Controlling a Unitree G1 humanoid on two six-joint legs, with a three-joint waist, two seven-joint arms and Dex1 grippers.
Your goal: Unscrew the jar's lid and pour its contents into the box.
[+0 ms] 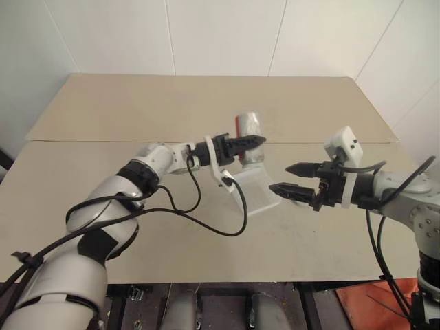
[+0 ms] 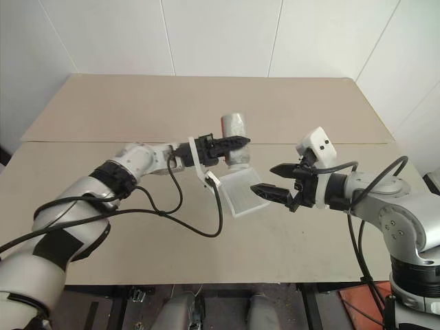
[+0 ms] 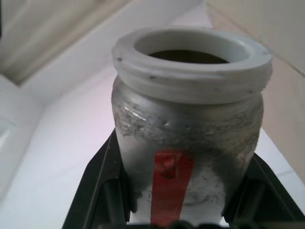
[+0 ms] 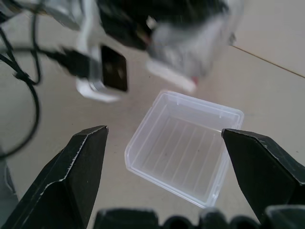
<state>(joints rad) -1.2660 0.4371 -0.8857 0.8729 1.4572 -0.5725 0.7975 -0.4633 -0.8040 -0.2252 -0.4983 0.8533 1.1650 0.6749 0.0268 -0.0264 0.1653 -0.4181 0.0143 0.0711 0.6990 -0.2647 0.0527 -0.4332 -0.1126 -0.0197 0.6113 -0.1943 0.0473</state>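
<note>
Holding: left gripper pinches the small frosted-clear cylindrical jar with a red mark by its sides, above the tan table.
Right gripper: black fingers spread wide, nothing between them, just beside the box on its right.
Box: shallow square clear-plastic box lies on the table under the jar; floor looks bare, no pieces seen.
Jar mouth: white threaded rim uncovered, lid off; dark inside, contents cannot be told.
Risk, spill: mouth seems near the box's far edge; a tilt there could drop pieces onto the table.
Risk, grip: smooth round wall may slip while tipping.
Risk, knock: right fingers could nudge the light box.
</note>
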